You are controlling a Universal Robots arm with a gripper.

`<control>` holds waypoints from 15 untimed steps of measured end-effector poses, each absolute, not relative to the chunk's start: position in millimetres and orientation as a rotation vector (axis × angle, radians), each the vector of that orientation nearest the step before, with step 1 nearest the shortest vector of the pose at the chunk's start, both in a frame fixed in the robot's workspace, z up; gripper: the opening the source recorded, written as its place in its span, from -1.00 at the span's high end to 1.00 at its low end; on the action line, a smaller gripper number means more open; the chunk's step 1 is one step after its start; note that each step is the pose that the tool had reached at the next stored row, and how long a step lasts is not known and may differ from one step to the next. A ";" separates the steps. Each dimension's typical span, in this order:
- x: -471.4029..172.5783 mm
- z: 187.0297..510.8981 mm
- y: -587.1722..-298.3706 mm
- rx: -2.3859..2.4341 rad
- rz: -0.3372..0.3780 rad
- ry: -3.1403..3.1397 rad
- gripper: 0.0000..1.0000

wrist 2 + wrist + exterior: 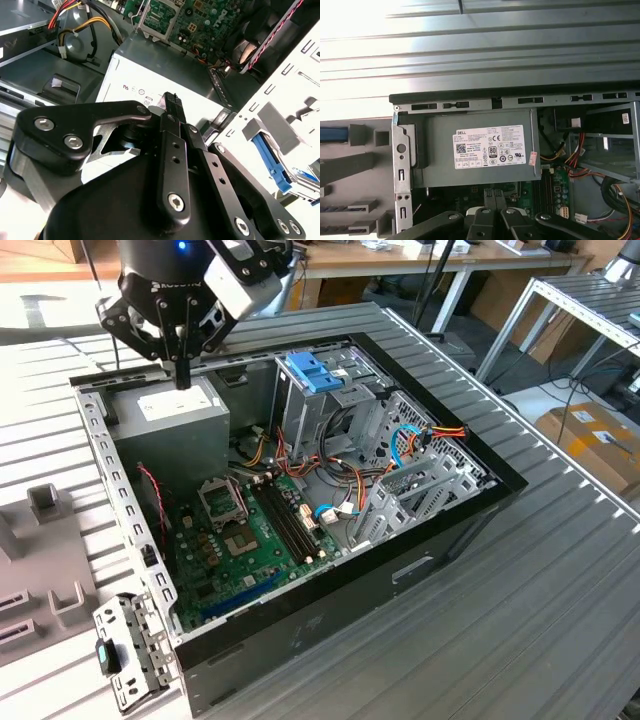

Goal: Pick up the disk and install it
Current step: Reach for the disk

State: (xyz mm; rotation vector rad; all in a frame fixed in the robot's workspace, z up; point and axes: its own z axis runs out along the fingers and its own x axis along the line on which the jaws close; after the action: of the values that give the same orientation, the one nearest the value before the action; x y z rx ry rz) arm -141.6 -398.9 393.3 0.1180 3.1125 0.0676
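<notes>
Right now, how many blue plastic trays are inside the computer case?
1: the blue tray sits atop the drive cage in the exterior view. Others could be hidden below.

Ribbed grey metal table carries an open computer case, lying on its side. Grey slotted fixture and perforated metal bracket lie at the exterior view's left.

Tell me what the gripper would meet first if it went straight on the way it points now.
Most likely the top of the grey power supply, around its white label. In the exterior view the gripper points straight down over that box. How big the gap between them is, I cannot tell.
</notes>
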 end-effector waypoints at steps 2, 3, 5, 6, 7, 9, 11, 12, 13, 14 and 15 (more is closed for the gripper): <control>-142.4 393.3 -398.9 0.118 0.068 3.113 0.79; -143.1 393.3 -398.9 0.118 0.068 3.112 0.79; -143.6 393.3 -398.9 0.118 0.068 3.113 0.79; -144.0 393.3 -398.9 0.118 0.068 3.112 0.79; -144.3 393.3 -398.9 0.118 0.068 3.112 0.79; -145.2 393.3 -398.9 0.118 0.068 3.112 0.79; -146.6 393.3 -398.9 0.118 0.068 3.113 0.79; -147.3 393.3 -398.9 0.118 0.068 3.112 0.79; -147.6 393.3 -398.9 0.118 0.068 3.113 0.79; -147.9 393.3 -398.9 0.118 0.068 3.113 0.79; -148.4 393.3 -398.9 0.118 0.068 3.112 0.79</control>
State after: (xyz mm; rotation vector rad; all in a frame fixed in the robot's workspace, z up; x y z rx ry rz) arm -148.4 -398.9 393.3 0.1180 3.1125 0.0677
